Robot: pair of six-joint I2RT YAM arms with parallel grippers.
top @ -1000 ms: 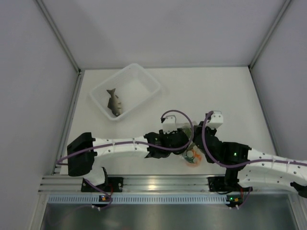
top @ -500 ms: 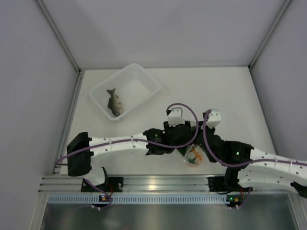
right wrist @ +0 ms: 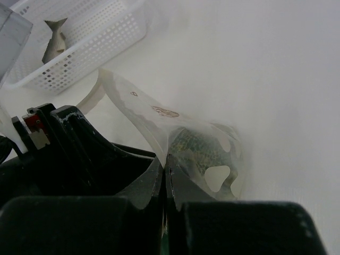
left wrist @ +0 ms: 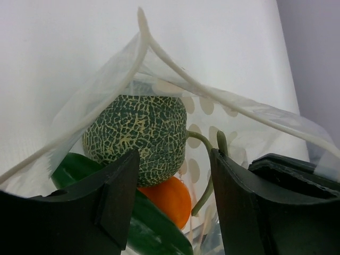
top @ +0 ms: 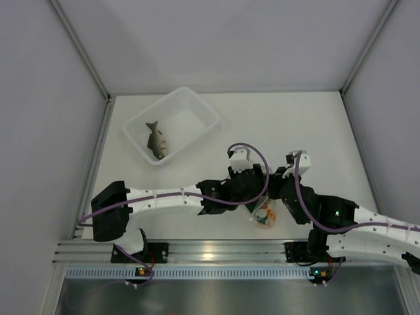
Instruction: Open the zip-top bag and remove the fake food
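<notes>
The zip-top bag (left wrist: pixel 249 122) is held open, and in the top view it (top: pixel 264 215) lies between the two wrists. Inside it, the left wrist view shows fake food: a netted green ball (left wrist: pixel 138 135), an orange ball (left wrist: pixel 167 199) and a dark green cucumber (left wrist: pixel 154 234). My left gripper (left wrist: pixel 172 196) is open at the bag's mouth. Its fingers flank the orange ball without touching it. My right gripper (right wrist: pixel 164 162) is shut on one edge of the bag (right wrist: pixel 154 114) and holds it up. A grey-brown fish (top: pixel 156 139) lies in the white basket.
The white perforated basket (top: pixel 210 118) stands at the back left of the table, its corner (right wrist: pixel 95 42) showing in the right wrist view. Both arms crowd the near middle by the front rail (top: pixel 216 249). Grey walls enclose the table.
My left wrist has moved right, towards the bag's mouth. My right wrist has shifted slightly right with the bag's edge still pinched. The fish and basket have not moved.
</notes>
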